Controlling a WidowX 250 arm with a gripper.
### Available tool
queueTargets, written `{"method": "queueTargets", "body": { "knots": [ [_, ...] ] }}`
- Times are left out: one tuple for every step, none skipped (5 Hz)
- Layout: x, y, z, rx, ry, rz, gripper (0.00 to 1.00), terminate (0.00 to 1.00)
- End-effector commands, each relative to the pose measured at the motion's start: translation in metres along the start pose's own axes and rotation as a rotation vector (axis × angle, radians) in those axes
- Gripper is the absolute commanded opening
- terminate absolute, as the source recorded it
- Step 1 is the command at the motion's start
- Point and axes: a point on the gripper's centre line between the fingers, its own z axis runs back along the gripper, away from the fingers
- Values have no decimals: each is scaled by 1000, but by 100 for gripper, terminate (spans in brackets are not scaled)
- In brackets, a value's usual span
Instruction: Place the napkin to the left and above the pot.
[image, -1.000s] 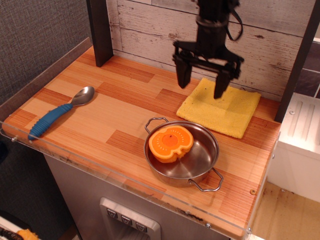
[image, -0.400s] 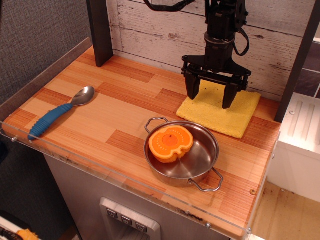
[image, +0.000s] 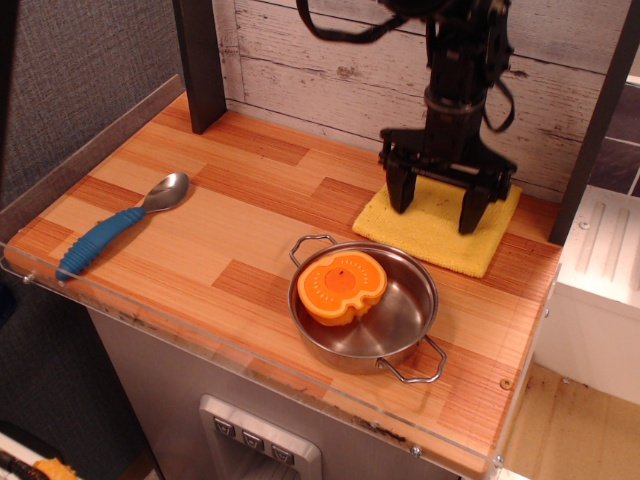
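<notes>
Right now the gripper (image: 437, 208) hangs over the napkin (image: 440, 224) with its 2 fingers spread wide apart, tips down close to the cloth; whether they touch it I cannot tell from where I stand. Nothing is held between them. The napkin lies flat near the back right corner of the counter (image: 190, 235), close to the plank wall, and the pot (image: 365, 304) sits just in front of it toward the front edge, with an orange toy piece (image: 341, 286) inside.

My guess is the step in hand is the pick-up. To do it well, the fingers should press down into the terry and pinch a fold of it, not skate over the top. A grip near the middle or the left side would let the cloth drag or lift cleanly. The lift should be high enough that a hanging corner does not catch the pot's near loop handle (image: 312, 245). The drop spot looks open: bare wood toward the back left, well clear of the spoon (image: 120, 224) by the left edge.
</notes>
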Motion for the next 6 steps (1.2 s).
{"method": "queueTargets", "body": {
  "knots": [
    [-5,8,-16,18,41,-12,100,0],
    [-6,13,-21,24,64,0,100,0],
    [-8,26,-19,48,71,37,100,0],
    [-10,47,-16,58,79,92,100,0],
    [-16,73,-14,84,91,127,100,0],
    [-25,108,-17,88,119,161,100,0]
  ]
}}
